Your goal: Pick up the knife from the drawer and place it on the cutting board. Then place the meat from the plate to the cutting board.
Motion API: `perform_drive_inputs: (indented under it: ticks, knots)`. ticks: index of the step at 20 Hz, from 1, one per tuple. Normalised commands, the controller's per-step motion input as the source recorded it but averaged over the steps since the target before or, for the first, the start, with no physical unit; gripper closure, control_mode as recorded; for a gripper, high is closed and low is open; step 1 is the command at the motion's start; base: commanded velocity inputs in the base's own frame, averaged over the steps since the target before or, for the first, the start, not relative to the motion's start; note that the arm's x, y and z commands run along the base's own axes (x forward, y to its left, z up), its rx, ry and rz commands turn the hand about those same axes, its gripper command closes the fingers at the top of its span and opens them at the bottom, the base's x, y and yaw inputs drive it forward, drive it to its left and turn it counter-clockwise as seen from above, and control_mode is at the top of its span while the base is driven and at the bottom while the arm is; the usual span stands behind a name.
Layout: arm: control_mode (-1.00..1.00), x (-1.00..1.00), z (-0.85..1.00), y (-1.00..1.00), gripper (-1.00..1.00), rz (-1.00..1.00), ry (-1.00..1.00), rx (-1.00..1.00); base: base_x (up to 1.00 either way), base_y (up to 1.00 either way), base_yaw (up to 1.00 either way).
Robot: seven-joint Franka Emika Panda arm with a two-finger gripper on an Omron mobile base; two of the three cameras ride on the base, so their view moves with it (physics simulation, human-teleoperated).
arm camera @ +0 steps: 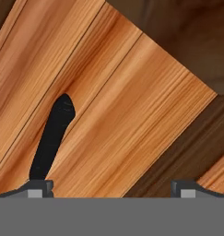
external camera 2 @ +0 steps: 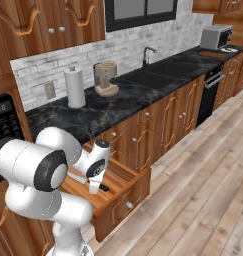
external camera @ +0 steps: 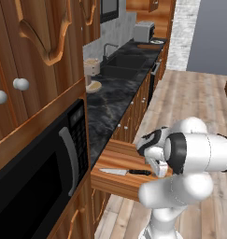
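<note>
My left base view looks from behind my left side forward and down along the length of the counter (external camera: 108, 109), with the open drawer (external camera: 116, 161) close below. My right base view looks from behind my right side across the counter (external camera 2: 108, 110) toward the wall, taking in the same drawer (external camera 2: 120, 182) from its other side. My hand view sits very near the drawer floor (arm camera: 132, 106), facing down onto the knife (arm camera: 51, 140) handle.

drawer (arm camera: 132, 115): orange-brown wood, streaked grain, smooth satin | knife (external camera: 125, 172) under the gripper: matt black handle, pale metallic blade | table (external camera 2: 108, 112) beyond: glossy black veined stone
</note>
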Motion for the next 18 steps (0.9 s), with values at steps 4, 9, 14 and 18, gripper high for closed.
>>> perform_drive_inputs:
  ticks: [4,9,14,18]
  knots:
    - [-1.0,0.29,-0.26,0.0,-1.0,0.0,0.0,0.0,0.0,0.0,0.0]
    - [-1.0,0.19,-0.32,0.0,-1.0,0.01,0.0,0.0,0.0,0.0,0.0]
    - [-1.0,0.32,-0.36,0.0,-1.0,0.01,0.0,-0.01,0.0,0.0,0.0]
    - [-1.0,0.32,-0.4,0.0,-1.0,0.01,0.0,0.0,0.0,0.0,0.0]
